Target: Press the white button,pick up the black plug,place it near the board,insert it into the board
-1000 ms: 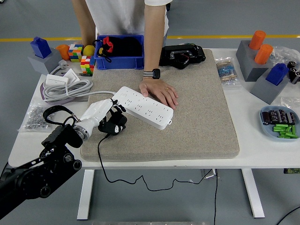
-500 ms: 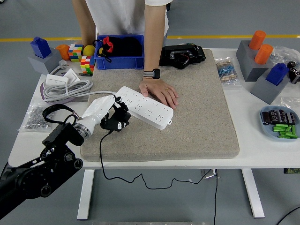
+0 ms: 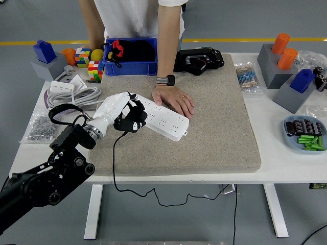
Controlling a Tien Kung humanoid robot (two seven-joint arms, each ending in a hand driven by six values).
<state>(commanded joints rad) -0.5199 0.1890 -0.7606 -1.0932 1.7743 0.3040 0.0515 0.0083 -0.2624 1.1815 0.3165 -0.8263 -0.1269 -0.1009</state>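
A: Largest first. White desk (image 3: 286,166), and on it a grey felt mat (image 3: 214,127) covering most of the middle.

B: Noted. A person (image 3: 133,15) stands at the far side. One hand (image 3: 174,99) lies flat on the mat, palm down, touching the far edge of the power strip (image 3: 163,118); a watch sits on that wrist.

A: The strip is white, long, lying at a slant across the mat's left half. Its left end is under the robot's fingers.

B: Left arm (image 3: 46,178), black, comes up from the lower left corner. The left hand (image 3: 115,109) is white, fingers (image 3: 134,102) curled around the black plug (image 3: 130,122).

A: Plug position?

B: Held right at the strip's left end, over its top face. Whether the prongs touch the sockets cannot be told. Its black cord (image 3: 115,163) drops off the near edge of the desk and loops below.

A: Right arm not seen. Other items: blue bin (image 3: 130,64) at the far edge left of centre, with black and red contents.

B: Coiled grey cable (image 3: 71,94) on the left, just beside the mat. Colour cubes (image 3: 89,64) by the bin. Small tray (image 3: 304,133) on the right with green and black parts.
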